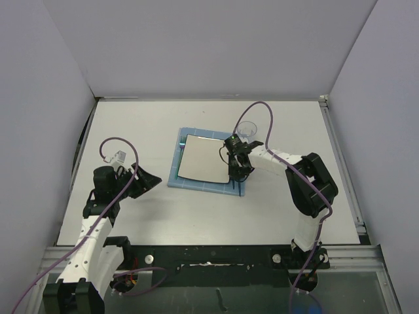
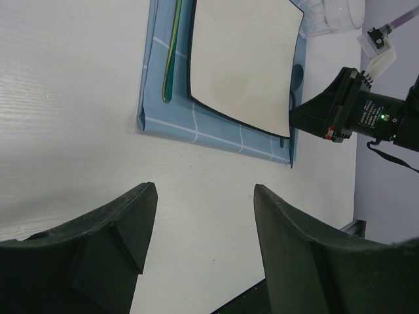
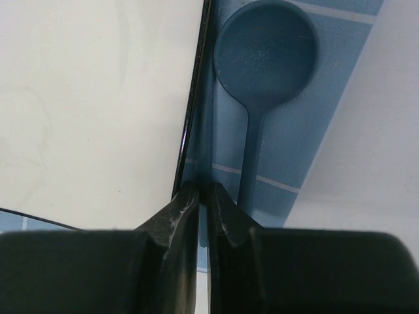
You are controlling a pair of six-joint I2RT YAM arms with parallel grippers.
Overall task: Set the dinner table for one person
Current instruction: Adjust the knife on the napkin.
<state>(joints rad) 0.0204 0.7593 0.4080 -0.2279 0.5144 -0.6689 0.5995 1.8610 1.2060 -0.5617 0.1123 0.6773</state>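
Note:
The white dinner table (image 1: 131, 216) carries a blue grid placemat (image 1: 177, 180) with a square white dark-rimmed plate (image 1: 203, 157) on it. A blue spoon (image 3: 265, 52) lies on the placemat (image 3: 314, 131) right of the plate (image 3: 91, 98). My right gripper (image 3: 203, 186) is low over that strip, shut on a thin blue utensil (image 3: 206, 118) seen edge-on between the plate and the spoon. A green-yellow utensil (image 2: 171, 52) lies on the placemat (image 2: 216, 134) on the plate's other side. My left gripper (image 2: 204, 196) is open and empty above bare table, to the left of the placemat.
A clear glass (image 1: 247, 131) stands at the placemat's far right corner, just behind my right gripper (image 1: 237, 175). My left gripper (image 1: 152, 180) sits near the placemat's left edge. Grey walls enclose the table on three sides.

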